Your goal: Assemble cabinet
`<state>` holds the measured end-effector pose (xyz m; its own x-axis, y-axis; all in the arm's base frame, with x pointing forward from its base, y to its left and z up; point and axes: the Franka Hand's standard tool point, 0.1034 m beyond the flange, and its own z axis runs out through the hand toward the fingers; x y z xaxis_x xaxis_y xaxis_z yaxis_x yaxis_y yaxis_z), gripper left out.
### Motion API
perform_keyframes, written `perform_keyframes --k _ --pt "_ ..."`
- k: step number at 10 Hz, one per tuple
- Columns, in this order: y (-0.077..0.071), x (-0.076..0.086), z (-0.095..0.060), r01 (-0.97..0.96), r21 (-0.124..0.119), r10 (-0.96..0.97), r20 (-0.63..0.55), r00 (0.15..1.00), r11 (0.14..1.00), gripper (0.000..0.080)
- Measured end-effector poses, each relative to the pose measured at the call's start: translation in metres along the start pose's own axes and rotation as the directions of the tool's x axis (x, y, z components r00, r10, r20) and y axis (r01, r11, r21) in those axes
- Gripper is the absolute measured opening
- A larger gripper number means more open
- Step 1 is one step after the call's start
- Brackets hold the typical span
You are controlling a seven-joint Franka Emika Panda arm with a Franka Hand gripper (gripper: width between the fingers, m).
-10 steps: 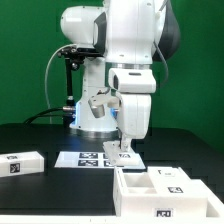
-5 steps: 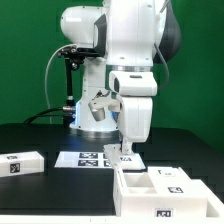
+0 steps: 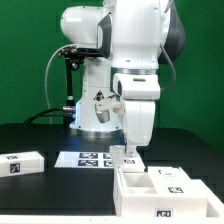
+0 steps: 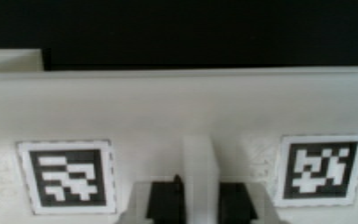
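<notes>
The arm has slid toward the exterior view's right over the last second, so the hand now hangs low at the rear edge of the cabinet. The cabinet sits open-topped on the surface, just beside the marker board. From the wrist, the fingers stand apart with a white rib of a tagged panel between them. They are pinching it. I'd say it is lining up on the box. A loose panel lies well apart, not yet fitted.
</notes>
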<state>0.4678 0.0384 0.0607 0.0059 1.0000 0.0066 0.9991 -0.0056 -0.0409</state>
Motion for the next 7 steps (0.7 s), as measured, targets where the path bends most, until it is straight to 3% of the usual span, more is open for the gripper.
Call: perform_keyframes --k 5,7 --pt "0.003 -0.002 0.001 -0.007 0.002 0.007 -0.002 1.000 1.000 0.0064" --pt "0.013 -0.001 0.000 -0.014 -0.002 0.014 -0.004 1.000 1.000 0.0064"
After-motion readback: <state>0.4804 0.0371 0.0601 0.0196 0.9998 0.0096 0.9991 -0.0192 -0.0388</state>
